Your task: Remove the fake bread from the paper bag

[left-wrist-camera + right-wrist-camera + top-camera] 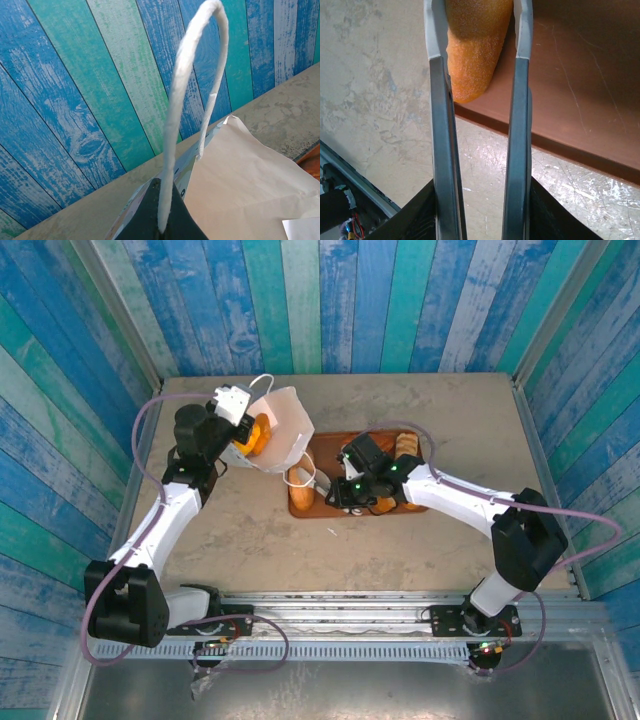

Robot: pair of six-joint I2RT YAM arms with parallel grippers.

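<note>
Orange, grainy and blunt-ended, one piece of the fake bread [472, 65] sits between the fingers of my right claw [479, 35]. Its tip rests right at the lip of the reddish tray [580, 85], which spreads away to one side of the claw. One finger lies against the loaf. On the other side I cannot tell whether the pad bears on it or stands just clear, so I won't call that claw either gripping or released. My worry is that if I lift away with one pad dragging, the loaf rolls off the lip onto the bare table on the claw's other side.

My left claw [161, 222] is clenched on the white cord handle [182, 100], and the paper bag [290, 425] hangs tilted just beyond its tips. A golden roll [258, 435] shows inside the bag's mouth, close under the claw. A cord is a poor hold, I judge: the bag can swing or twist about it, and if it tips further the roll may slide out and miss the tray. The thin paper could also tear where the cord is fixed. Other loaves [405, 445] lie on the tray near the right claw, so a wide sweep there could knock them.
</note>
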